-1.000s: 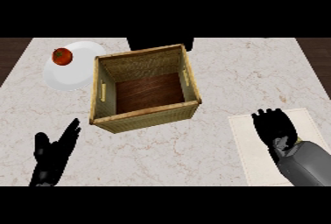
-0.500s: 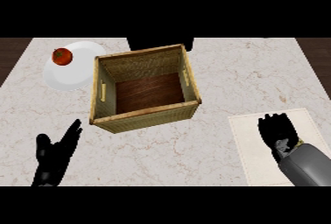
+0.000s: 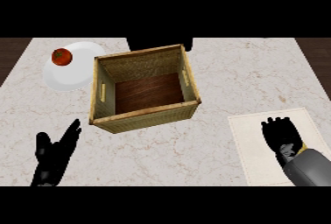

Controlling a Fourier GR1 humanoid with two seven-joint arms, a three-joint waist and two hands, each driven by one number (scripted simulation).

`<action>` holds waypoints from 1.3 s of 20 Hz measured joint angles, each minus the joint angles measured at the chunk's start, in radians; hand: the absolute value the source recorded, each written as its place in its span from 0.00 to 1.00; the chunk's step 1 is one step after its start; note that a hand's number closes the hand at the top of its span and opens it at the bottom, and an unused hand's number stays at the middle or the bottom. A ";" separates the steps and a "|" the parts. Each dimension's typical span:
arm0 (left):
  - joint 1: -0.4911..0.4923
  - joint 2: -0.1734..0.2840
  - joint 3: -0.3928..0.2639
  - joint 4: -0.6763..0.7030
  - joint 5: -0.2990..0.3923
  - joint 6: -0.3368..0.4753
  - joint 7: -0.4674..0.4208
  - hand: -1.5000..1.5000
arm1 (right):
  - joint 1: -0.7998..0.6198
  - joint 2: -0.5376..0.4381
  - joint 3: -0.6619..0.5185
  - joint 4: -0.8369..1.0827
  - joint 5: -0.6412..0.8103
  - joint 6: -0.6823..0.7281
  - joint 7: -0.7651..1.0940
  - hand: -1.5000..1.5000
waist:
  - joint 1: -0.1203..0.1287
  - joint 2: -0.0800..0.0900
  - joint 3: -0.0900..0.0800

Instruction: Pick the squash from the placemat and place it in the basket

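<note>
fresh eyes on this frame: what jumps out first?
The open, empty basket at centre, its dark wood floor showing. Up left, a red tomato sits on a white plate. The right hand hangs over the placemat at lower right, the left hand rests open at lower left; a bit of yellow squash visible by the right wrist.

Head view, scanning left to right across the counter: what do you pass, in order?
Left hand → plate with tomato → basket → placemat → right hand, over the placemat. Only a sliver of yellow squash shows by the right hand; the hand hides the rest.
</note>
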 measured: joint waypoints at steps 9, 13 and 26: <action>-0.002 -0.022 0.006 -0.007 -0.027 -0.009 0.010 0.50 | -0.018 -0.044 0.023 0.058 0.097 -0.066 -0.159 1.00 | 0.005 0.000 -0.004; 0.000 -0.033 0.011 -0.010 -0.037 -0.009 0.011 0.50 | -0.009 -0.064 0.044 0.063 0.146 -0.088 -0.212 1.00 | 0.003 0.000 -0.002; -0.001 -0.020 0.034 -0.009 -0.032 -0.051 0.010 0.50 | -0.054 0.450 0.103 -0.136 0.158 -0.175 -0.033 1.00 | 0.030 -0.006 -0.003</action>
